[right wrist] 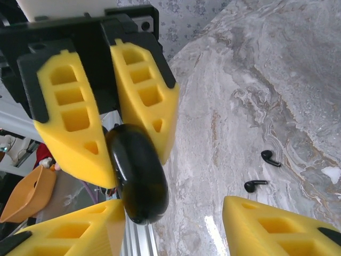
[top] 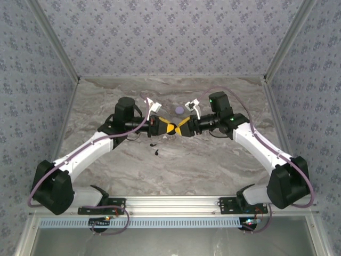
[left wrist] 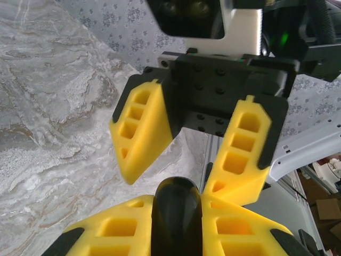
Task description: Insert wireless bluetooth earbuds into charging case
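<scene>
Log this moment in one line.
left gripper: shut on case | right gripper: open, at case | earbuds: both on table

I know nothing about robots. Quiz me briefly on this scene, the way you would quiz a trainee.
1. Which arm's jaws grip the black charging case? A) left B) right C) neither
2. Fill in: the two earbuds lie loose on the marble ____.
3. True or false: the right arm's jaws are clamped fully shut.

Key: 1 A, the case sits pinched between the left jaws. 2 table. 3 False, the right jaws stand apart, facing the case.
</scene>
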You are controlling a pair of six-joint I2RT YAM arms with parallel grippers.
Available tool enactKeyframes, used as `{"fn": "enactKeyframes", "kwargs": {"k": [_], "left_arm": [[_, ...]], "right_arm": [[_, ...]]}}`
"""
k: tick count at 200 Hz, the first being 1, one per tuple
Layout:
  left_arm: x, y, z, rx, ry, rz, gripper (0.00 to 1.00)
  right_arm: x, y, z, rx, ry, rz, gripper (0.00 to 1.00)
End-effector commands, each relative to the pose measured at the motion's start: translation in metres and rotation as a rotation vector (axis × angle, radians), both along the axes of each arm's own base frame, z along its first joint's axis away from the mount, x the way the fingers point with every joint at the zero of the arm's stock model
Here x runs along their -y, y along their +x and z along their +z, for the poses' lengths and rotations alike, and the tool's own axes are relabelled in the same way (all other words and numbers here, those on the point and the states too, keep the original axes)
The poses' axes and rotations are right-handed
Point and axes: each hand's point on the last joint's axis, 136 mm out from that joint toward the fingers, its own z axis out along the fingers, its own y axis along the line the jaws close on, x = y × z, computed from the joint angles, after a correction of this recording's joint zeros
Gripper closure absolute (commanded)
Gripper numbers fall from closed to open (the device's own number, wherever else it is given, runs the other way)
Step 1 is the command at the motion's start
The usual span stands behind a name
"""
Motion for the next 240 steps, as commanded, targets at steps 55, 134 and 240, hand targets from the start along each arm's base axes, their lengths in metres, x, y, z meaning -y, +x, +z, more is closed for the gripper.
{"fn": "enactKeyframes", "kwargs": {"k": [55,134,240], "left_arm": [[0.004,-0.009,0.031,0.088,-0.049,-0.042,0.93],[0.005,-0.005,0.032,0.089,-0.051,-0.007,0.67],[-0.024,0.006,0.048,0.106,-0.102,0.254,0.27]], "right_arm": [[-0.014,-0.012,0.015,0.027,0.028,0.094,0.61],[-0.012,-0.006,0.022,0.041,0.041,0.057,0.81],[0.009,0.007,0.046,0.070,0.097,-0.087,0.83]]}}
